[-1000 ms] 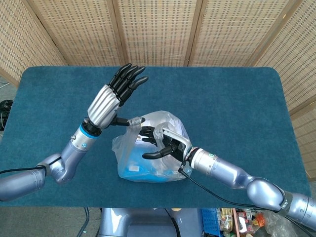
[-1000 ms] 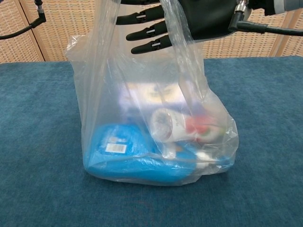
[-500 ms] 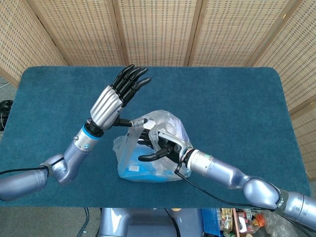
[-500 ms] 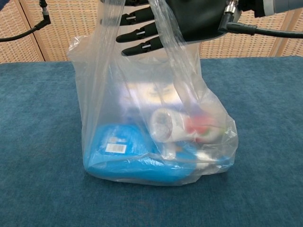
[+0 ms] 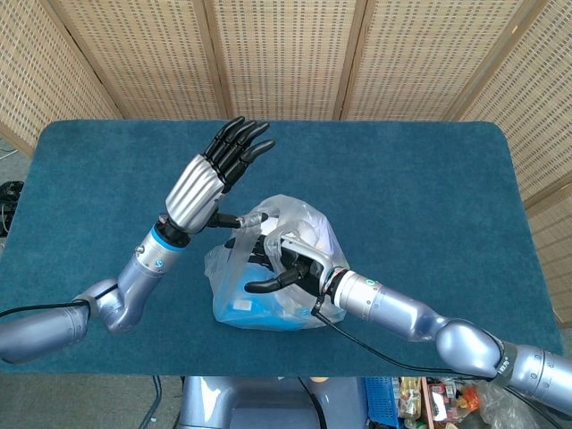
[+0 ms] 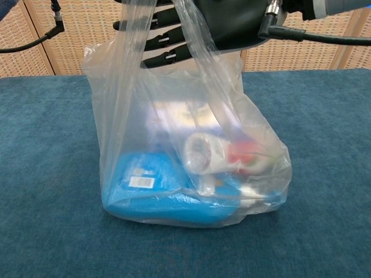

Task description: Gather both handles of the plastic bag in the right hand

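With the right hand (image 5: pixel 284 264) already through one handle (image 6: pixel 203 63) of the plastic bag (image 6: pixel 191 168) near the table's (image 5: pixel 429 179) front edge, fingers spread, pass it the handle looped over the left thumb (image 5: pixel 204 183).

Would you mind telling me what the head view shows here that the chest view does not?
Only the head view shows the left hand, fingers straight up, thumb hooked through a bag handle, plus both arms and the wicker screens' full width. The chest view shows the bag's contents more clearly: a blue packet and a white roll lying on it. Both show the bag on the blue table and the right hand at its top.
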Controlling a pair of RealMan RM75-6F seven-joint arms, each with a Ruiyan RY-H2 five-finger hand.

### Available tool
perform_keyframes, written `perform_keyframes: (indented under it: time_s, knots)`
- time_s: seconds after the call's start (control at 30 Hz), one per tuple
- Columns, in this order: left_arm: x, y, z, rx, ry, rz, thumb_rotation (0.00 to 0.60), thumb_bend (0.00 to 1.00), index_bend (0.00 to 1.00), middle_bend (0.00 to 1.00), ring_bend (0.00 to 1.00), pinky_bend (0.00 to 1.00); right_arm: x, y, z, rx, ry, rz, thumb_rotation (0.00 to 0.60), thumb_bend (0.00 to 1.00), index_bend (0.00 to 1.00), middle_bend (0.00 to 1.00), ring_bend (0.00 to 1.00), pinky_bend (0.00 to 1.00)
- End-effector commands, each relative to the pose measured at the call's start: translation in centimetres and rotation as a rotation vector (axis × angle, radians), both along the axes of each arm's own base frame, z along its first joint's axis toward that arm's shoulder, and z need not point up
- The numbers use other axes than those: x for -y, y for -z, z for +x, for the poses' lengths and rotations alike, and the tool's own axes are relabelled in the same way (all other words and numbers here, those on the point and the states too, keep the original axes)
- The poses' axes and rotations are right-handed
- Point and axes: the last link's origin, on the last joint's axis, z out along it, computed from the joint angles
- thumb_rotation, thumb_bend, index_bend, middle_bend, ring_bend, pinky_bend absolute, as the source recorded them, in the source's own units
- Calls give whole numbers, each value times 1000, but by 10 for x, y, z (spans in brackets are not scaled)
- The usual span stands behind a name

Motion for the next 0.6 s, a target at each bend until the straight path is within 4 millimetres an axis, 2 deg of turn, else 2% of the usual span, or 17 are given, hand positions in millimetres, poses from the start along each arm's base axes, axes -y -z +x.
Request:
perform_keyframes:
  time_s: [0.03, 0.37, 0.6]
  knots:
    - [0, 1, 0, -1, -2, -1, 596, 0, 0, 0, 0, 0, 0, 1, 1, 5, 2, 7, 600, 0, 213, 141, 42, 7]
    - [-2, 4, -2, 3, -13, -13, 599, 0, 0, 0, 0, 0, 3, 5, -1, -4, 8, -3, 600, 0, 213, 145, 47, 7]
    - [-3, 5, -2, 5, -15, -13, 600, 0, 0, 0, 0, 0, 3, 5, 1, 6, 11, 7, 600, 0, 213, 216, 109, 8]
